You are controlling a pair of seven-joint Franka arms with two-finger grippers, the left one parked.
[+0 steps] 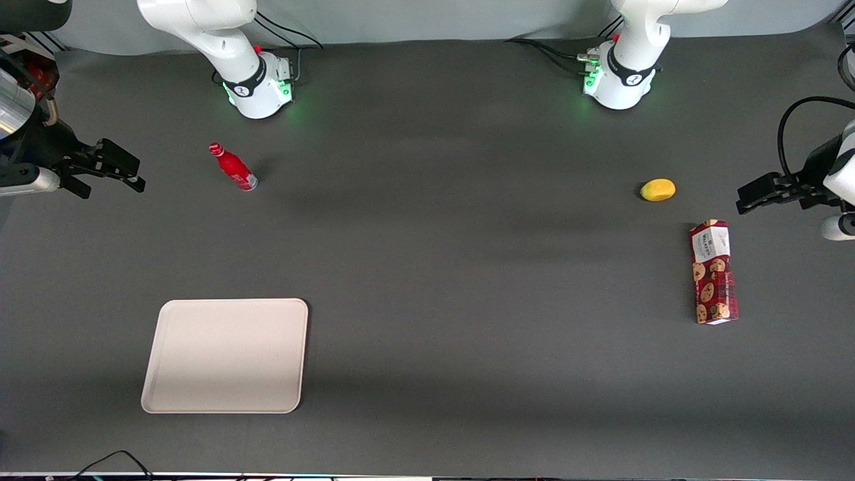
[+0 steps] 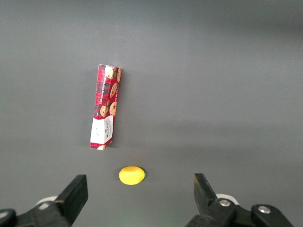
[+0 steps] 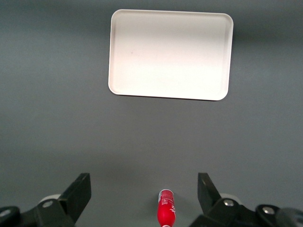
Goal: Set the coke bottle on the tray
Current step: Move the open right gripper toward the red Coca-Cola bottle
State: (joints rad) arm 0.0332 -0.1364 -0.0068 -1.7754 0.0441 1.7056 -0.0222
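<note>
Coke bottle [image 1: 233,168] lies on its side on the table [image 1: 434,267], cap tipped away from the tray [image 1: 226,355]; gripper [image 1: 110,170] hangs beside it, held level, fingers apart, empty.

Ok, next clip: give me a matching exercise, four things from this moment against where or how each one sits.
Things:
1. coke bottle
2. tray
3. gripper
4. cookie box

States:
A. lying flat toward the parked arm's end, near a yellow fruit
B. open, holding nothing, apart from the bottle
C. bare, nearest the front camera
D. lying on the table, farther from the camera than the tray

Pairs: 1-D, 2-C, 3-B, 4-A
</note>
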